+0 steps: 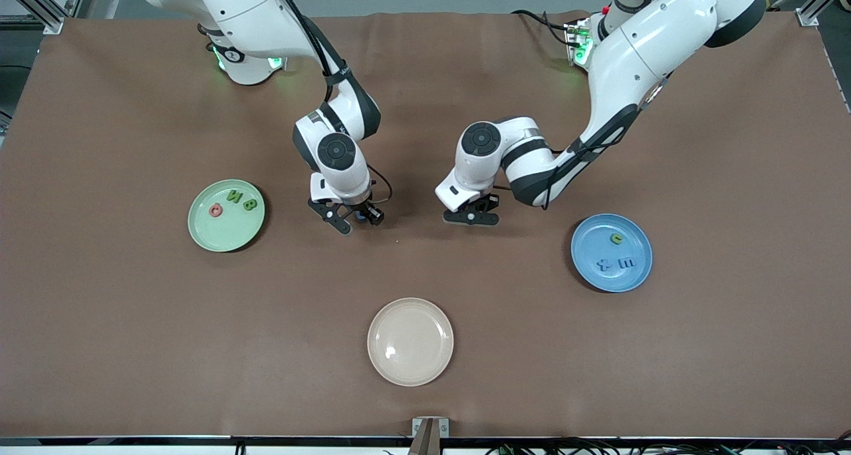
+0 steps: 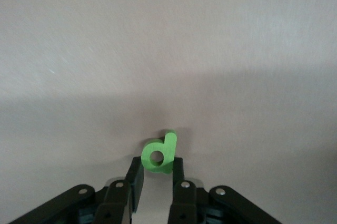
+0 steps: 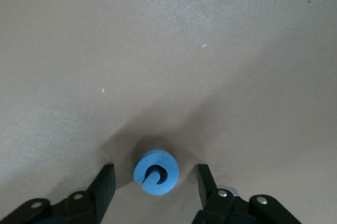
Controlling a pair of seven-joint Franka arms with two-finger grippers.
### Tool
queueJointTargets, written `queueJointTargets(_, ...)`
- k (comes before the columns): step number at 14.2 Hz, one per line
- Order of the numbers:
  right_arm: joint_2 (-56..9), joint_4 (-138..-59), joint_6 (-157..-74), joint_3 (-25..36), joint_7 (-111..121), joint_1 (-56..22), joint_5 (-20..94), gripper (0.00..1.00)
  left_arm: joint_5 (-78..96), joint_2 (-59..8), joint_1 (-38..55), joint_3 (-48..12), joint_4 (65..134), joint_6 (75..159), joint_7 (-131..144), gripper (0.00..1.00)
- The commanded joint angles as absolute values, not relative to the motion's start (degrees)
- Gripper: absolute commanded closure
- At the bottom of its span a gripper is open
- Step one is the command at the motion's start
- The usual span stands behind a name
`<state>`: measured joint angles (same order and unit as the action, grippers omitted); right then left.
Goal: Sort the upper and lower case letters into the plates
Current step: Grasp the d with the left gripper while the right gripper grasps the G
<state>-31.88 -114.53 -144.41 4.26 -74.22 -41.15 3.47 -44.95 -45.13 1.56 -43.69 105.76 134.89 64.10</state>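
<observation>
grippers both low over the brown table mat (image 1: 425, 96), near its middle. left gripper (image 2: 156, 174) pinches a small green letter with a round hole (image 2: 159, 154) between its fingertips, seen only in the left wrist view. right gripper (image 3: 156, 179) stands partly spread around a blue round letter with a slot (image 3: 156, 172), fingers apart from it, partly visible in the front view. pale green plastic plate (image 1: 226, 215) holds three letters; medium blue plate (image 1: 611, 253) three; cream-white plate (image 1: 410, 341) nearest the camera.

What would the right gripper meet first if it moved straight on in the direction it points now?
Probably the blue letter, which lies on the table between the right gripper's open fingers.
</observation>
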Motion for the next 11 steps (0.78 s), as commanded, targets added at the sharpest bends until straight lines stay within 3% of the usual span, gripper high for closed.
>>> queueJointTargets(1,-31.47,-115.84,-144.41,5.01,-75.41,-42.10,3.43,0.43,-45.09,-41.84,-5.50,-49.80,106.96,131.24,64.43,0.89)
queueJointTargets(4,-31.38,-115.84,-144.23,4.92,-75.50,-42.10,3.43,0.76,-45.00,-42.19,-18.41,-60.61,108.10,120.80,60.92,0.89)
queueJointTargets(6,-31.20,-115.84,-143.79,5.01,-75.50,-41.93,3.43,0.95,-45.00,-42.10,-26.59,-65.37,110.64,119.27,58.46,0.89)
queueJointTargets(11,-27.35,-115.40,-137.92,5.36,-73.05,-38.95,3.43,1.00,-46.14,-41.84,-40.41,-69.87,116.27,119.27,50.29,0.89)
